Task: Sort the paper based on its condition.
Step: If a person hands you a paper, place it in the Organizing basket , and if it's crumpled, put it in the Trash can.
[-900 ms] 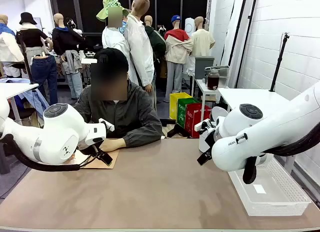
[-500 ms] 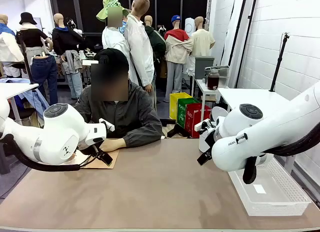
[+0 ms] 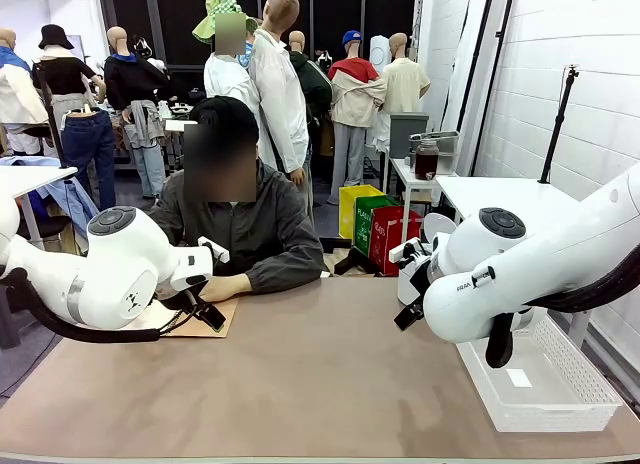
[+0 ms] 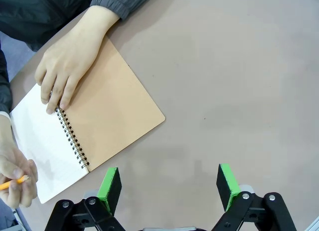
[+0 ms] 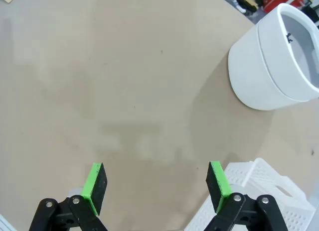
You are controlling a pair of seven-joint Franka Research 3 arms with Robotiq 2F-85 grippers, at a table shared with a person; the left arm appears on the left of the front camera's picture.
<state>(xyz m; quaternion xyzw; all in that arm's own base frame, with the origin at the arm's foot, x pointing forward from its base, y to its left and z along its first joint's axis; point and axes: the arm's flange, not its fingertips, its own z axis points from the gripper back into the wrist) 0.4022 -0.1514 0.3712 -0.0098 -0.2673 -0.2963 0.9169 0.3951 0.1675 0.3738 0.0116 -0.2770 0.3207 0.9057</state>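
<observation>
- The left gripper (image 4: 168, 184) has its jaws spread wide with nothing between the green pads. It hangs over bare tabletop, just beside the corner of the notebook's cover.
- The right gripper (image 5: 155, 184) also stands fully open and holds nothing. It is over bare tabletop, near the bucket and the basket.
- The table (image 3: 320, 384) is a plain brown surface shared with the person.
- The person (image 3: 255, 234), in a dark jacket, sits at the far side towards the robot's left, bent over the notebook.
- A white mesh basket (image 3: 560, 399) sits at the table's right edge.
- A round white bucket (image 5: 271, 66) stands beyond the basket, close to it.
- The spiral notebook (image 4: 117, 116) lies open and flat in front of the person, its kraft cover folded out towards the table's middle.
- The paper (image 4: 42, 151) is the white page bound in that notebook. One hand (image 4: 67, 71) rests across the spiral onto it.
- The other hand (image 4: 14, 183) is at the page's edge and grips an orange pencil (image 4: 14, 180).
- A tiny white slip (image 3: 518, 377) lies inside the basket.
</observation>
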